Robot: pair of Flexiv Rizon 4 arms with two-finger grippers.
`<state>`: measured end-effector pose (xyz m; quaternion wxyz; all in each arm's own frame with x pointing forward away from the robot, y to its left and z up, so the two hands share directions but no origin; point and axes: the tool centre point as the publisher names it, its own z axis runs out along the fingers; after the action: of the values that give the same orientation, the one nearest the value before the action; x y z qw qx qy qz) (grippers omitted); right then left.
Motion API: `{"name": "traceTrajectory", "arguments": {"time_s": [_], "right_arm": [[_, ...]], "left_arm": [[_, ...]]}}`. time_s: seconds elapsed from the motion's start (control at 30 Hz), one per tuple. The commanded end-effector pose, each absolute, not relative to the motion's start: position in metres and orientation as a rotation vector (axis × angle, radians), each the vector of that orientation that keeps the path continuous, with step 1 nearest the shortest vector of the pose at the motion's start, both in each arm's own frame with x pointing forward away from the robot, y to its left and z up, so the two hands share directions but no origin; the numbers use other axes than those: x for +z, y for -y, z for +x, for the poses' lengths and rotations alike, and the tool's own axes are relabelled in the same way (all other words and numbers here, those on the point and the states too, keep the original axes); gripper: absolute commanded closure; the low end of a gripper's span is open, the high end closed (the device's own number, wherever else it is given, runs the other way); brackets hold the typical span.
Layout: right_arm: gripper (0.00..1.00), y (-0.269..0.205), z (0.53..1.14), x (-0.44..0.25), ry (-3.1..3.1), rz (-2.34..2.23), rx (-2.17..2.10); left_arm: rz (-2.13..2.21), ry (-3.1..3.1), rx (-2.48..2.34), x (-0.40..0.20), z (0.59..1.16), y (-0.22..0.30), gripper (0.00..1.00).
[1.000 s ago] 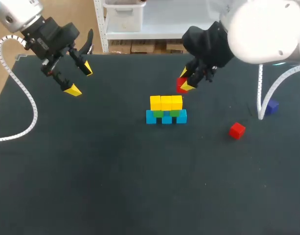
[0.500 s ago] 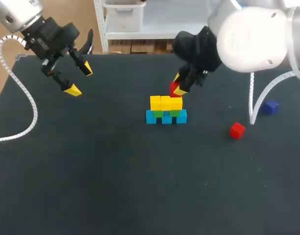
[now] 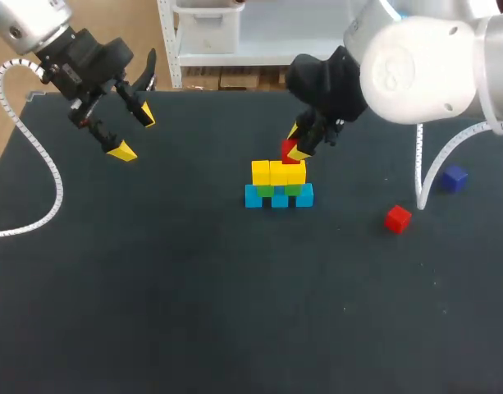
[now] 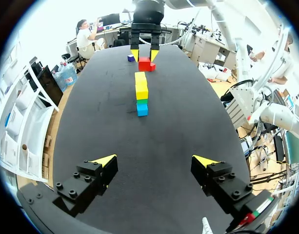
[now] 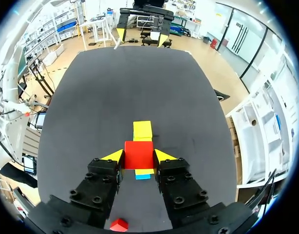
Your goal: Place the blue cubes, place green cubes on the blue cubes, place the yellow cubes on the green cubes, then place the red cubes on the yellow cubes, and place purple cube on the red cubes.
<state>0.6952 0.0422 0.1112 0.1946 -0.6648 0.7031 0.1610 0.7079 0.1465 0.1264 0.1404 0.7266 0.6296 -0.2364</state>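
Just above the yellow cubes [image 3: 278, 172] topping the cube stack [image 3: 279, 185], toward its right half: a red cube [image 3: 290, 151], clenched between the fingers of the right gripper [image 3: 296, 142], pinched on two opposite flat faces. Not yet seated, by the look of the head view. From the right wrist, sitting centred between the yellow tips, with the stack just beyond and below. Under the yellow row: green cubes [image 3: 266, 190], then blue cubes [image 3: 253, 197] resting on the bench [image 3: 194, 287].

Well apart to the left of the stack: left gripper [image 3: 133, 133], fingers released and spread wide, holding nothing.

Right of the stack, loose on the bench: a second red cube [image 3: 397, 218]; farther right again, a purple cube [image 3: 455, 178].

On handling, as a judgement: probably light, rigid and smooth-sided, so no need for a hard squeeze and no risk of crushing, yet apt to slip or twist if caught by the edges. Best taken on parallel faces near mid-height, leaving the underside free to seat flat. Worth lowering squarely and letting go gently; loose stack, likely to scatter at a sideways nudge.
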Motion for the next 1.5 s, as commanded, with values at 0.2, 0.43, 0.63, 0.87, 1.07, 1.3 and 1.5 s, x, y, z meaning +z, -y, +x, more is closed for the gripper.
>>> {"name": "traceTrajectory", "arguments": {"time_s": [0.2, 0.43, 0.63, 0.87, 1.07, 1.3, 1.5], "right_arm": [[1.00, -0.046, 0.698, 0.112, -1.967, -1.867, 0.457], [1.00, -0.051, 0.699, 0.111, -1.961, -1.872, 0.463], [1.00, -0.054, 0.699, 0.110, -1.958, -1.878, 0.470], [1.00, -0.055, 0.700, 0.110, -1.956, -1.878, 0.471], [1.00, -0.055, 0.700, 0.110, -1.955, -1.875, 0.474], [1.00, -0.055, 0.700, 0.110, -1.952, -1.874, 0.477], [1.00, -0.055, 0.700, 0.110, -1.951, -1.875, 0.479]], "left_arm": [[2.101, -1.817, -0.681, 0.126, 0.708, -0.147, 0.00], [2.101, -1.817, -0.681, 0.126, 0.708, -0.147, 0.00], [2.101, -1.817, -0.681, 0.126, 0.708, -0.147, 0.00], [2.101, -1.817, -0.681, 0.126, 0.708, -0.147, 0.00], [2.101, -1.817, -0.681, 0.126, 0.708, -0.147, 0.00], [2.101, -1.817, -0.681, 0.126, 0.708, -0.147, 0.00], [2.101, -1.817, -0.681, 0.126, 0.708, -0.147, 0.00]]}}
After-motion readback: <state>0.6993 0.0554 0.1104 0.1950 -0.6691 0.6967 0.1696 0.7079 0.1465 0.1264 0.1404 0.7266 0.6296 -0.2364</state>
